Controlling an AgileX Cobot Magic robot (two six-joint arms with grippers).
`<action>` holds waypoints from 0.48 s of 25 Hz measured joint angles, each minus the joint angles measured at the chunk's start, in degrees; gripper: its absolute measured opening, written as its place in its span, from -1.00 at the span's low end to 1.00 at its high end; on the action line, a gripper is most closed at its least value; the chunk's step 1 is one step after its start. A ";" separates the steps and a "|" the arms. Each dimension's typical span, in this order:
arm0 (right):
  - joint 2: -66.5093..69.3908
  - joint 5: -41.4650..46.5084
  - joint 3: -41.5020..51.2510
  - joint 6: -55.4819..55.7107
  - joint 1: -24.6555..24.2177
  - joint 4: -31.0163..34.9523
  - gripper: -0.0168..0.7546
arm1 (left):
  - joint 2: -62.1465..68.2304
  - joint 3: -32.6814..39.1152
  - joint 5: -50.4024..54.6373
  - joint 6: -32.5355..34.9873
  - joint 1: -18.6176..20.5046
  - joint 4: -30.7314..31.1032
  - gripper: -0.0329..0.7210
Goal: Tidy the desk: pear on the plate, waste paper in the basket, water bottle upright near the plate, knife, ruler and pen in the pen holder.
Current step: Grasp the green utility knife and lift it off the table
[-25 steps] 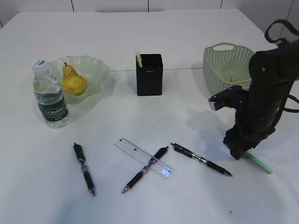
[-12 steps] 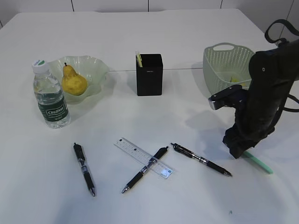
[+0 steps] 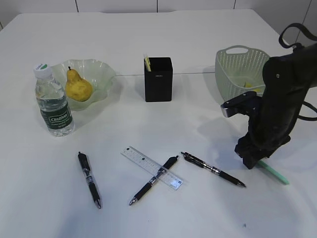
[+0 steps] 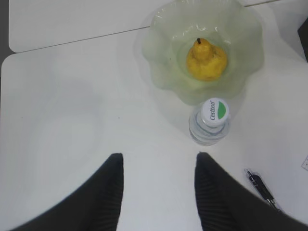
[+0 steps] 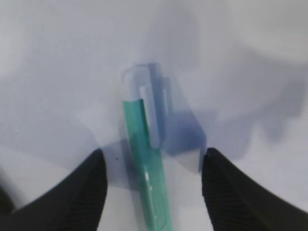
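Right wrist view: the right gripper [image 5: 151, 192] hangs with its two dark fingers [image 5: 86, 190] spread wide, one at lower left and one at lower right of the frame, and nothing pinched between them. Directly between and just beyond the fingers lies the green-handled knife [image 5: 144, 163], flat on the white table [image 5: 57, 57]. Its long axis runs nearly straight up the frame, leaning slightly left, so the fingers straddle it crosswise; whether either finger touches it cannot be told.

Exterior view: the same gripper [image 3: 251, 159] sits at lower right, with the knife's green end [image 3: 275, 174] projecting toward the lower right corner. The black pen holder [image 3: 158, 79] stands well apart, at upper centre.

Left wrist view: the left gripper [image 4: 159, 192], also spread and empty, hovers near the water bottle [image 4: 210, 120] and the plate [image 4: 163, 43] holding the pear [image 4: 207, 60]. The right arm is judged far nearer the knife.
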 joint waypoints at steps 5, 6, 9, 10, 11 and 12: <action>0.68 0.51 -0.44 1.74 0.00 0.00 0.32 | 0.00 0.00 0.00 0.00 0.00 0.00 -0.01; 0.68 0.60 -0.44 1.72 0.00 0.00 0.32 | 0.00 0.00 0.00 0.00 0.00 0.00 -0.01; 0.68 0.74 -0.44 1.88 0.00 0.00 0.30 | 0.00 0.00 0.00 0.00 0.00 0.00 -0.01; 0.82 0.88 -0.48 1.97 0.00 0.00 0.26 | 0.00 0.00 0.00 0.00 0.00 0.00 -0.01; 0.85 1.09 -0.57 1.97 0.00 0.00 0.19 | 0.00 0.00 0.00 0.00 0.00 0.00 -0.01; 1.00 1.39 -0.70 2.00 0.00 0.11 0.11 | 0.00 0.00 0.00 0.00 0.00 0.00 -0.01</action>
